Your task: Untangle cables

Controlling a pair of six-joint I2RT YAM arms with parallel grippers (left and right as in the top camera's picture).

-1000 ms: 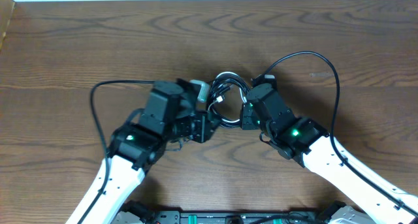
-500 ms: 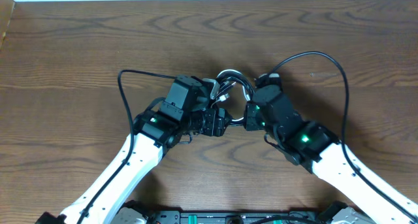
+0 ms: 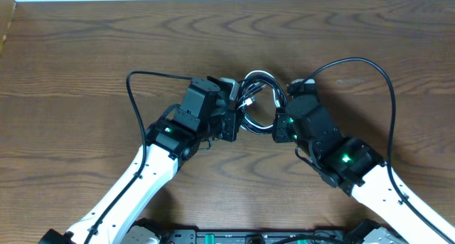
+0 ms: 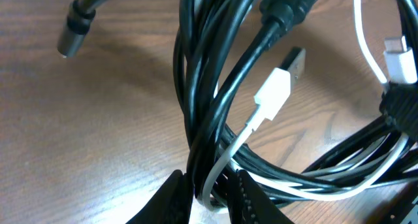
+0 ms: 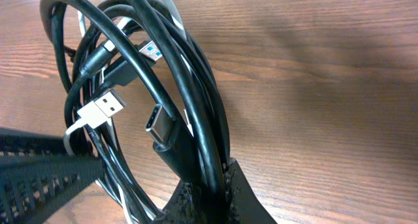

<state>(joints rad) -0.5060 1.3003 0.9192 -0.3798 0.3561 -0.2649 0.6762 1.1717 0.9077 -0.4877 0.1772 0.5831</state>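
Overhead: tangled bundle of thin black and white cords (image 3: pixel 247 100) hangs above mid-table; left gripper (image 3: pixel 236 123) clamps its left side, right gripper (image 3: pixel 276 126) clamps its right.

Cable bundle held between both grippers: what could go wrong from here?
1. The left gripper pinches black and white strands together, and the right gripper clamps several black ones. Pulling apart may tighten the cable bundle rather than loosen it.
2. The white USB plug lies among black loops and could snag there.
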